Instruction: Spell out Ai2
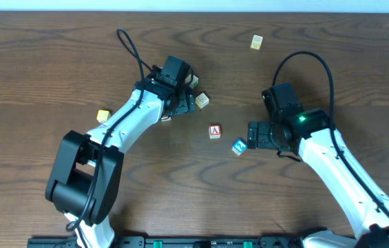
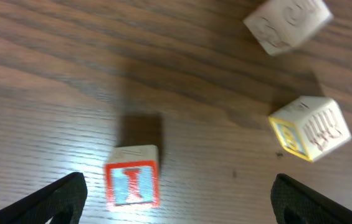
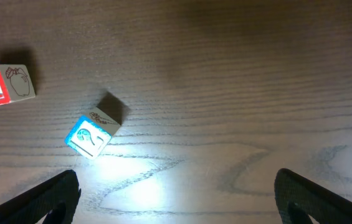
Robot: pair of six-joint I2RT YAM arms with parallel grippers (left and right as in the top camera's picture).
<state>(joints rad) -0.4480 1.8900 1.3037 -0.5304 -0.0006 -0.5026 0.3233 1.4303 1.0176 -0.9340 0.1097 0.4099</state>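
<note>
**Overhead.** Red-bordered wooden cube lettered A (image 1: 214, 131) sits mid dark wood-grain counter (image 1: 43, 55), apart from the rest, and reads as the start of the word. Blue-faced wooden cube (image 1: 239, 146) lies just beside it to the lower right, askew. Right tool (image 1: 255, 135) hovers next to that blue cube. Left tool (image 1: 179, 105) is up-left of the A, over a small cluster. Strays: small yellow wooden cube (image 1: 102, 116) near the left arm and a pale yellow-marked wooden cube (image 1: 256, 43) at the far edge, both well clear.

**Left wrist.** Tool open: fingers wide apart at the bottom corners, holding nothing. Red-bordered wooden cube lettered I (image 2: 132, 183) lies between them, nearer the left finger. Carved pale wooden cube (image 2: 288, 23) and pale wooden cube with a yellow-and-blue face (image 2: 311, 127) sit to the right, apart from the I.

**Right wrist.** Tool open and empty. Blue cube is ahead and to the left, with the A beyond it at the frame edge. Its blue marking is prob. a 2, but cannot be read for certain.

**Assessment.** Step in hand appears to be pickup of the I. Next move calls for centring on it, descending and closing, then placing it right of the A. The blue cube occupies approx. that slot — it may need shifting first.
</note>
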